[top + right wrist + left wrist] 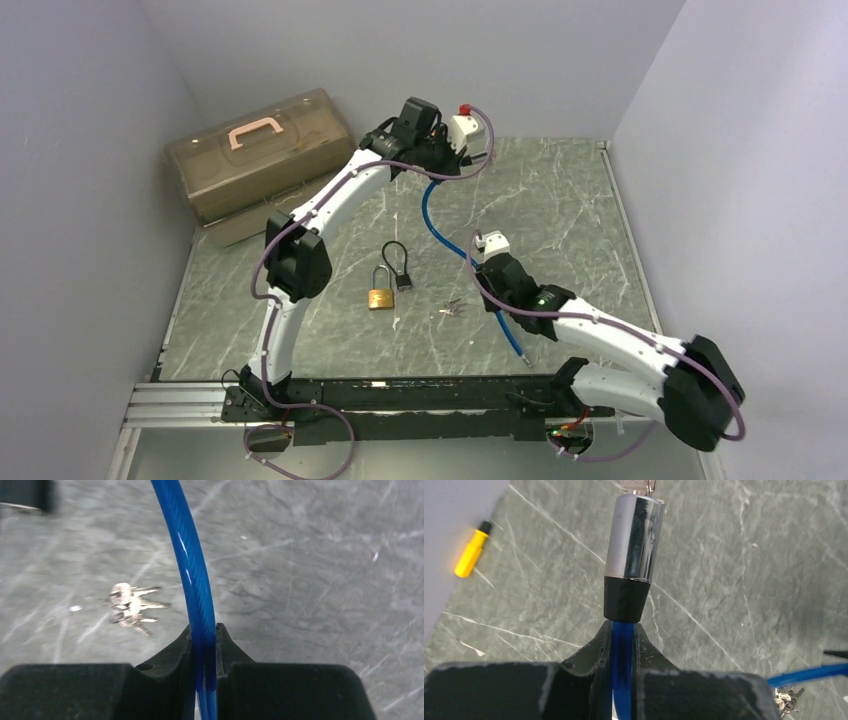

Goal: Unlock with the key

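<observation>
Your left jaws clamp the blue cable [622, 652] below its chrome lock barrel [634, 535]; your right jaws clamp it nearer, keys [131, 609] lying just left.

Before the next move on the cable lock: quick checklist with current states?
1. Hold by left gripper on blue cable, just below chrome lock barrel: ok.
2. Hold by right gripper on the same cable, further along: ok.
3. Seating of the key in the barrel: only a bit of metal shows at its far end, cut off by the frame; cannot tell.
4. One gripper free to turn it: not ok, both clamp the cable.
5. Loose key bunch lies ungripped on the table: ok.
</observation>
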